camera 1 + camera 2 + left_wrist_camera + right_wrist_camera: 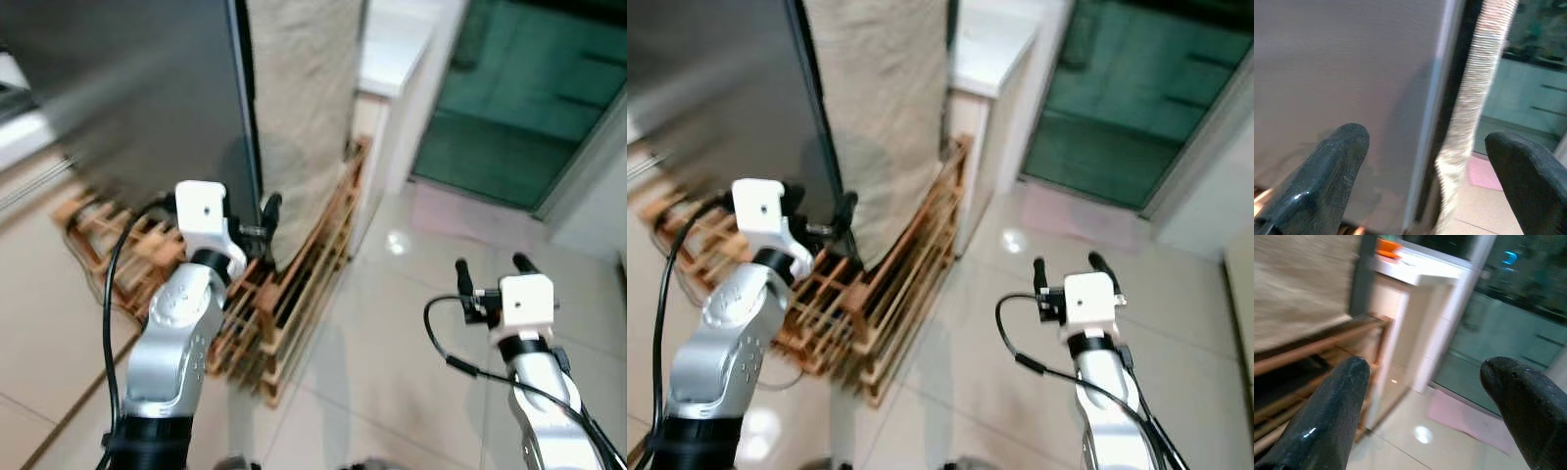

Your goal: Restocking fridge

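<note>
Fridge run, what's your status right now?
Left end effector open at the fridge door edge, nothing held. Right end effector open, empty, over floor tiles. Wooden rack and hanging cloth beside the fridge.

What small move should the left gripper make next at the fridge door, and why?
Probably ease the left gripper a little forward, so one finger hooks the right edge of the fridge door. Its fingers are open and empty, level with that edge, and the door looks closed. The cloth-covered panel stands close beside, so room is tight. The right gripper hangs open over the floor.
</note>
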### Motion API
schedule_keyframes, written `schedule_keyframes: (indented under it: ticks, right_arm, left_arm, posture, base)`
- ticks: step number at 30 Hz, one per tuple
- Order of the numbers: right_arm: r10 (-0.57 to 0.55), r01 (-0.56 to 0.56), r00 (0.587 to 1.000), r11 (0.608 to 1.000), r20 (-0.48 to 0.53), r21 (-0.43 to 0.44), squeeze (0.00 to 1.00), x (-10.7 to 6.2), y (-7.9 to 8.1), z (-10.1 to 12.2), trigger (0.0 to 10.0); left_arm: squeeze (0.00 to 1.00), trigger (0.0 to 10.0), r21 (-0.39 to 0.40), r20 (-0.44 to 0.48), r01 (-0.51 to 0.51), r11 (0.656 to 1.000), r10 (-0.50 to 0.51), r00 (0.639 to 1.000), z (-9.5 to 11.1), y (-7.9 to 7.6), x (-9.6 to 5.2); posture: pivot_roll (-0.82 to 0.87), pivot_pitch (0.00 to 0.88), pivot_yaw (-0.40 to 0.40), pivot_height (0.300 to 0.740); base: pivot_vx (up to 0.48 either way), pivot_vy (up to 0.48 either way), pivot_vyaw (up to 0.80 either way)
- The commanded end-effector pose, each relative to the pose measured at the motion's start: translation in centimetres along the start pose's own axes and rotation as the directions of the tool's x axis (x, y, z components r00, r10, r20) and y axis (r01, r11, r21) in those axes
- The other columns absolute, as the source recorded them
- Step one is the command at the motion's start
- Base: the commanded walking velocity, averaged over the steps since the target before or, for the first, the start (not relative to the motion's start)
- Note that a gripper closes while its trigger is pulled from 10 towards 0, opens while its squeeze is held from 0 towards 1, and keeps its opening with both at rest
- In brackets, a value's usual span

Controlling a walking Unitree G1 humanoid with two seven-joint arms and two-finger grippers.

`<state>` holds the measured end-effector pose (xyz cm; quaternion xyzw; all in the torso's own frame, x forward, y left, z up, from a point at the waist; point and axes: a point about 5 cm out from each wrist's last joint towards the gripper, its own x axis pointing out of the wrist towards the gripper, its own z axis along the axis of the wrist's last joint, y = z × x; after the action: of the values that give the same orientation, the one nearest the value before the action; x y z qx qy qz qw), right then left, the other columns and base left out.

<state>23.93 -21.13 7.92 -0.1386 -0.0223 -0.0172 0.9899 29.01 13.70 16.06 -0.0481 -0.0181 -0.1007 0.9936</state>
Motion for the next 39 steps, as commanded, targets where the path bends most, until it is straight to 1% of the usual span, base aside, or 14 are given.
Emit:
schedule_keyframes:
  ticks: [1,5,9,10,11,13,14,15,23,26,28,32,33,39]
  right_arm:
    - [-0.005,0.005,1.000,1.000,0.005,0.013,0.00,0.3,0.0,0.4,10.0]
    - [-0.002,0.002,1.000,1.000,0.007,0.013,0.00,0.4,0.0,0.4,10.0]
    - [0.004,-0.004,1.000,1.000,0.013,0.014,0.00,0.5,0.3,0.6,10.0]
    - [0.004,-0.004,1.000,1.000,0.017,0.013,0.00,0.6,0.3,0.7,10.0]
    - [0.004,-0.004,1.000,1.000,0.017,0.013,0.00,0.6,0.3,0.7,10.0]
    - [0.003,-0.003,1.000,1.000,0.018,0.013,0.00,0.6,0.3,0.7,10.0]
    - [0.003,-0.003,1.000,1.000,0.020,0.014,0.00,0.6,0.4,0.8,10.0]
    - [0.003,-0.004,1.000,1.000,0.020,0.014,0.00,0.5,0.4,0.8,10.0]
    - [-0.006,0.006,1.000,1.000,0.020,0.019,0.00,0.4,0.4,0.9,10.0]
    - [-0.004,0.003,1.000,1.000,0.016,0.020,0.00,0.2,0.5,0.8,10.0]
    - [-0.003,0.003,1.000,1.000,0.016,0.020,0.00,0.2,0.5,0.8,10.0]
    - [-0.001,0.000,1.000,1.000,0.012,0.018,0.00,0.1,0.4,0.8,10.0]
    - [-0.001,0.001,1.000,1.000,0.011,0.017,0.00,0.0,0.4,0.7,10.0]
    - [-0.006,0.006,1.000,1.000,0.002,0.020,0.00,-0.4,0.4,0.5,10.0]
  left_arm:
    - [0.00,10.0,0.017,0.005,-0.013,1.000,0.013,1.000,0.2,0.0,0.2]
    - [0.00,10.0,0.019,-0.008,0.007,1.000,-0.007,1.000,0.1,-0.5,0.6]
    - [0.00,10.0,0.028,-0.021,0.094,0.995,-0.094,0.995,0.3,-2.1,1.9]
    - [0.00,10.0,0.016,-0.025,0.153,0.988,-0.152,0.988,0.5,-3.1,2.3]
    - [0.00,10.0,0.016,-0.025,0.153,0.988,-0.152,0.988,0.5,-3.1,2.3]
    - [0.00,10.0,0.013,-0.024,0.227,0.974,-0.227,0.974,0.8,-4.4,2.7]
    - [0.00,10.0,0.017,-0.034,0.286,0.958,-0.285,0.958,1.0,-5.7,3.2]
    - [0.00,10.0,0.018,-0.036,0.297,0.955,-0.296,0.955,1.0,-6.0,3.3]
    - [0.00,10.0,0.013,-0.015,0.310,0.951,-0.309,0.951,1.8,-6.9,4.4]
    - [0.00,10.0,-0.010,-0.020,0.371,0.929,-0.371,0.928,2.0,-7.7,4.4]
    - [0.00,10.0,-0.007,-0.022,0.373,0.928,-0.373,0.928,2.0,-7.7,4.5]
    - [0.00,10.0,-0.001,-0.027,0.315,0.949,-0.315,0.949,1.8,-7.4,5.1]
    - [0.00,10.0,0.000,0.007,0.257,0.966,-0.257,0.966,2.3,-6.8,5.5]
    - [0.00,10.0,-0.004,-0.017,0.220,0.976,-0.220,0.975,2.0,-6.4,6.4]
  posture:
    - [-0.09,0.000,-0.036,0.726]
    - [-0.09,0.000,-0.037,0.726]
    - [-0.09,0.000,-0.037,0.726]
    - [-0.09,0.000,-0.037,0.726]
    - [-0.09,0.000,-0.037,0.726]
    - [-0.09,0.000,-0.036,0.726]
    - [-0.10,0.000,-0.033,0.726]
    - [-0.10,0.000,-0.031,0.726]
    - [-0.11,0.000,-0.022,0.726]
    - [-0.12,0.000,-0.023,0.726]
    - [-0.12,0.000,-0.024,0.726]
    - [-0.12,0.000,-0.024,0.726]
    - [-0.13,0.000,-0.020,0.726]
    - [-0.14,0.000,-0.013,0.726]
  base:
    - [0.000,0.000,0.00]
    - [0.000,0.000,0.00]
    - [0.000,0.000,0.00]
    - [0.000,0.000,0.00]
    - [0.000,0.000,0.00]
    - [0.000,0.000,0.00]
    - [0.000,0.000,0.00]
    - [0.000,0.000,0.00]
    - [0.000,0.000,0.00]
    - [0.000,0.000,0.00]
    - [0.000,0.000,0.00]
    - [0.000,0.000,0.00]
    - [0.000,0.000,0.00]
    - [0.000,0.000,0.00]
